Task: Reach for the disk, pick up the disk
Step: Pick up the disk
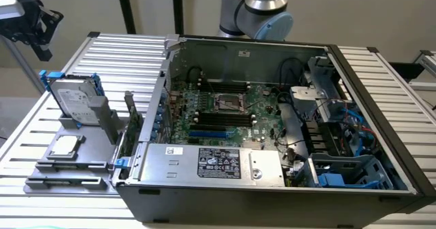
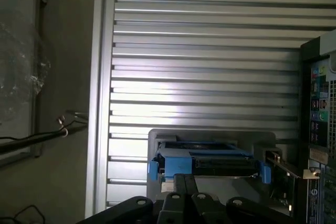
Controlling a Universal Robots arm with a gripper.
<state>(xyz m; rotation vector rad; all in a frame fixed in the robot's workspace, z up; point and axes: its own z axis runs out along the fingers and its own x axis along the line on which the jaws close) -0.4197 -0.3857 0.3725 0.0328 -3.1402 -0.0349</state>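
The disk (image 1: 73, 100) stands on edge in a grey holder (image 1: 92, 118) on the slatted table, at the exterior view's left of the open computer case. It is silver-grey with a white label and a bright blue bracket around its edges. My black gripper (image 1: 42, 50) hangs well above and beyond it, near the table's far corner, apart from the disk. In the wrist view the disk (image 2: 207, 160) appears edge-on just past my gripper (image 2: 184, 184), whose two fingers lie together with nothing between them.
A small square silver processor chip (image 1: 66, 146) lies on the grey tray (image 1: 65, 180) nearer the front. An expansion card (image 1: 131, 118) stands between the disk and the open computer case (image 1: 272, 137). A blue drive cage (image 1: 354, 175) sits inside the case.
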